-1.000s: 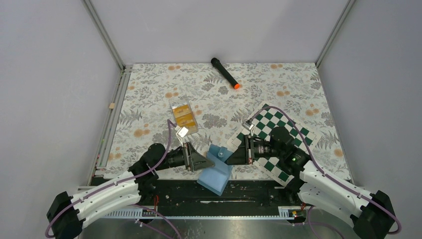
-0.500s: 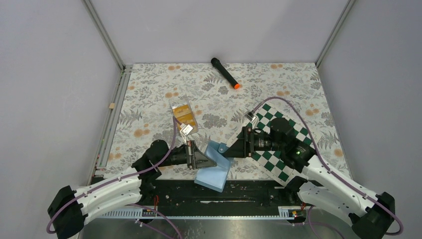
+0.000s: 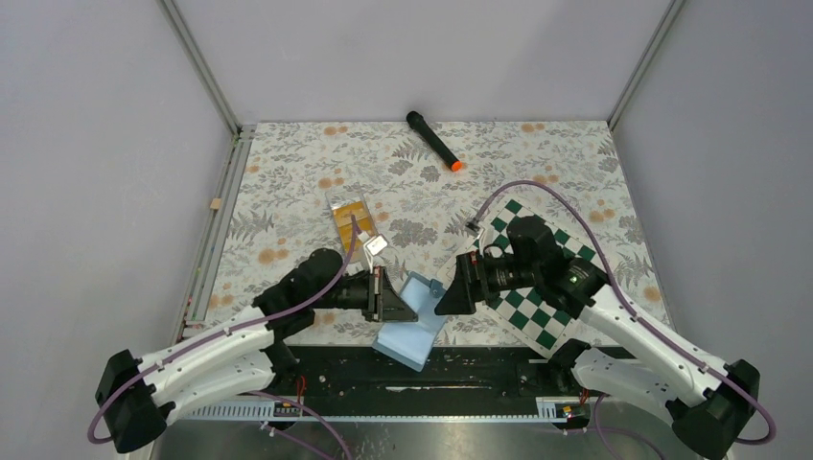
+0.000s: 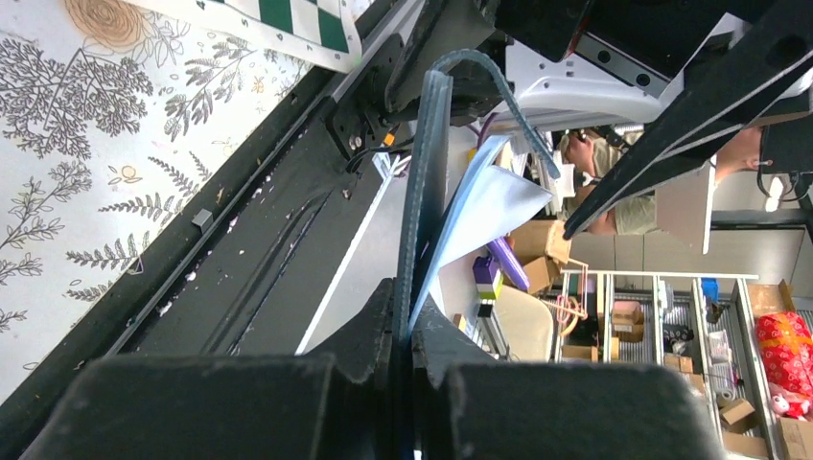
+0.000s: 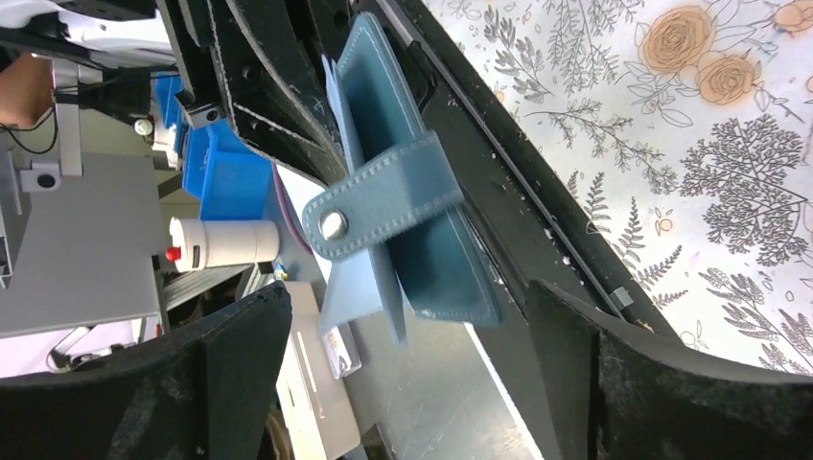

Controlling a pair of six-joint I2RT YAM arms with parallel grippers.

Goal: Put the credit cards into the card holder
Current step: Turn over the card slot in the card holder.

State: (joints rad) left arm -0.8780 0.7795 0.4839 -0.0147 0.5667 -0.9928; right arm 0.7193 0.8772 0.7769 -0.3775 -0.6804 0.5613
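Floral cloth (image 3: 537, 153) spreads underneath; at its near edge the left pincer (image 3: 407, 309) is clamped on a flap of the blue card holder (image 3: 412, 335), the right pincer (image 3: 447, 303) gapes wide facing its snap tab (image 5: 383, 206), and the credit cards (image 3: 353, 222) lie in a clear tray (image 3: 334, 197) beyond the left pincer

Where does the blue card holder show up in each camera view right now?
Top external: card holder at bottom centre, at the table's near edge.
Left wrist: centre, seen edge-on, running up from the bottom.
Right wrist: centre-left, its snap tab facing the camera.
Shared landmark: the floral tablecloth, upper left in the left wrist view, upper right in the right wrist view.
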